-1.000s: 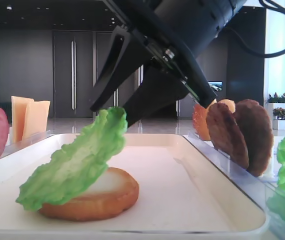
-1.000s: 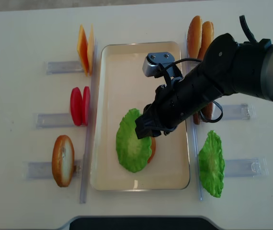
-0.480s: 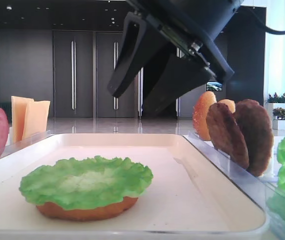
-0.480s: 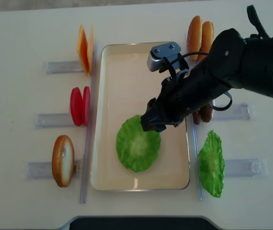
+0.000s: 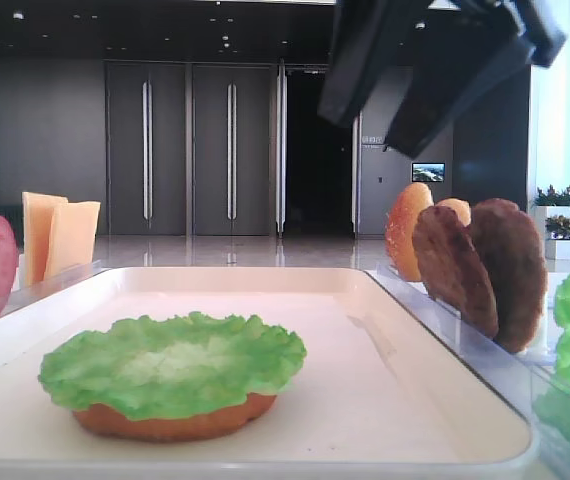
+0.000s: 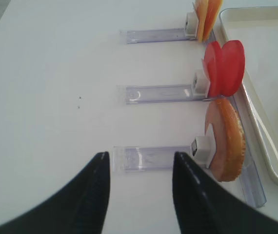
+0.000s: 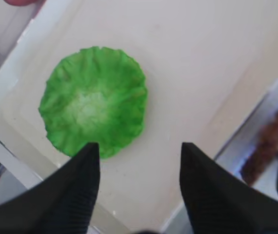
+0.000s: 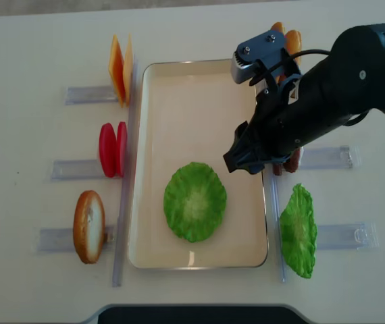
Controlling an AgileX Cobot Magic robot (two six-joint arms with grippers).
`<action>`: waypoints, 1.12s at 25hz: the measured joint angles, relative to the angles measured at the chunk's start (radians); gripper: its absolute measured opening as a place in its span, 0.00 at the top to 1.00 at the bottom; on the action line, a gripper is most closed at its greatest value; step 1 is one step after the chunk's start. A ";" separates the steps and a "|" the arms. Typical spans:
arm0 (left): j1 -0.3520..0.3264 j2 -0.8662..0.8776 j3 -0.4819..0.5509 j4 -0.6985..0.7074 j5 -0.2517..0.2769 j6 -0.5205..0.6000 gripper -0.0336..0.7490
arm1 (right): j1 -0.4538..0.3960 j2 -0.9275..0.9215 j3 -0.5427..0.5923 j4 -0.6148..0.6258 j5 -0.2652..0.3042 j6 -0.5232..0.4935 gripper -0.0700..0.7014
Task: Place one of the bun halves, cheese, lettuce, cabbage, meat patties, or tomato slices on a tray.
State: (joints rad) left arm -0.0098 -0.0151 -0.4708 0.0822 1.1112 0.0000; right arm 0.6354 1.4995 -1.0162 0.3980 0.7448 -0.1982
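Exterior high: lettuce (image 5: 173, 361) lies flat on a bun half (image 5: 175, 420) at the near left of the tray (image 5: 420, 400); the right hand (image 5: 405, 90) hangs high above with nothing in it. Meat patties (image 5: 480, 268) stand on edge at the right, cheese (image 5: 57, 235) at the far left.
Right wrist: fingers (image 7: 75, 190) are spread wide and grasp nothing; the leaf sits between and beyond them, apart from both tips.
Left wrist: left hand (image 6: 139, 195) is released and hovers over bare table (image 6: 46, 97); near it a bun half (image 6: 225, 141) stands in a clear holder (image 6: 153, 158), tomato slices (image 6: 223, 68) farther along.
Exterior high (realsense): right hand (image 8: 243, 154) is over the tray's right side, beside the leaf, which is centred on the bun under it.
Step in hand: placement looks done; withdrawing the hand is what remains.
Doing it well: rise further, fingers kept wide, so no tip catches the ruffled edge; swing toward the holders only once well above the upright patties.
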 joint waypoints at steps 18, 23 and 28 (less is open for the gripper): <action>0.000 0.000 0.000 0.000 0.000 0.000 0.54 | -0.465 -0.195 0.000 -0.398 0.471 0.248 0.42; 0.000 0.000 0.000 0.000 0.000 0.000 0.54 | -0.660 -0.224 0.000 -0.398 0.474 0.204 0.43; 0.000 0.000 0.000 0.000 0.000 0.000 0.54 | -0.716 -0.243 0.000 -0.398 0.477 0.198 0.43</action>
State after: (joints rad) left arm -0.0098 -0.0151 -0.4708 0.0822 1.1112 0.0000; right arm -0.0806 1.2568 -1.0162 0.0000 1.2215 0.0000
